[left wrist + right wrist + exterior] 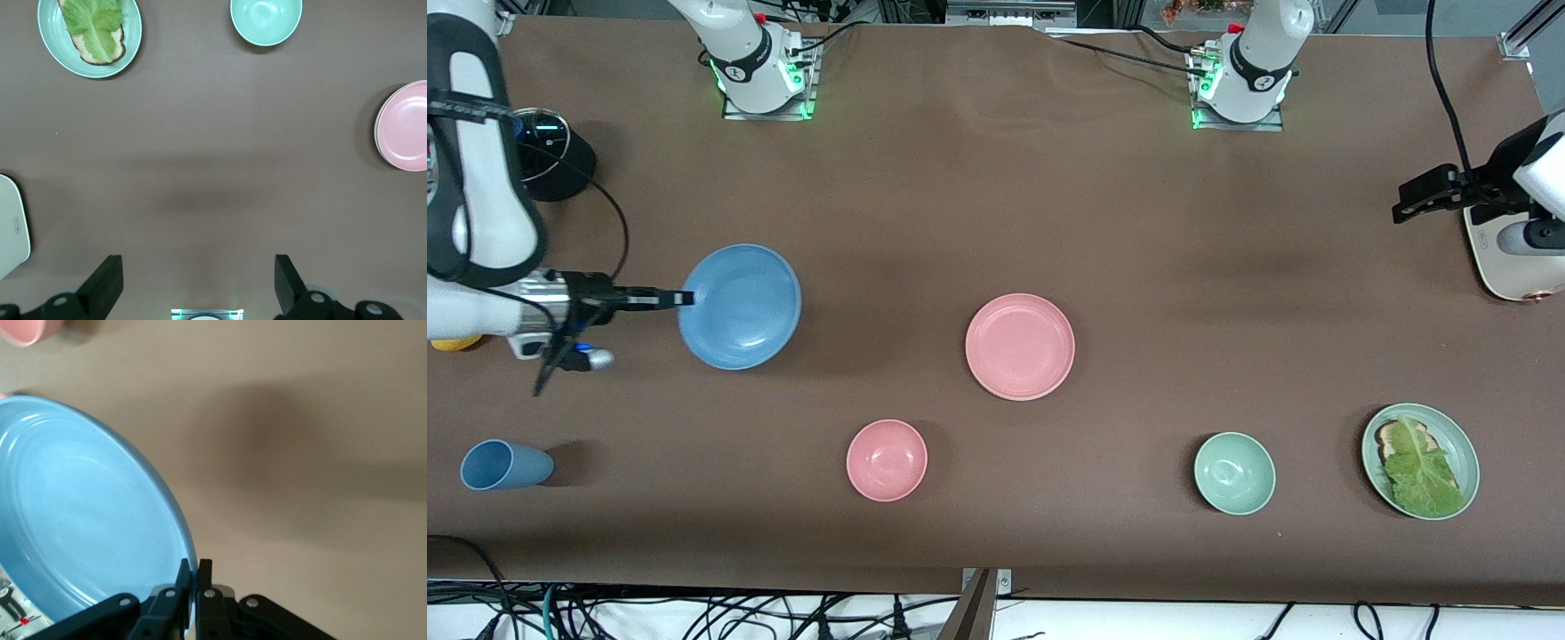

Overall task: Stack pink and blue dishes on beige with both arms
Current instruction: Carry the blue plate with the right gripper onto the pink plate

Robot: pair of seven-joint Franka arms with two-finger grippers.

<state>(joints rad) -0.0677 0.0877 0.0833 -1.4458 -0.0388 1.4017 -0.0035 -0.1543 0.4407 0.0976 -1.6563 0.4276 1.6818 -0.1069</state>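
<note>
My right gripper is shut on the rim of the pastel blue plate and holds it tilted above the table toward the right arm's end. In the right wrist view the fingertips pinch the blue plate's edge. The pink plate lies at the table's middle. A thin cream edge shows under the pink plate, so it seems to rest on the beige plate. My left gripper hangs open over the left arm's end, and my left gripper has only bare table beneath it.
A blue cup lies on its side near the front edge. Along that edge stand a small pink bowl, a green bowl and a green plate with lettuce. A white device sits under the left arm.
</note>
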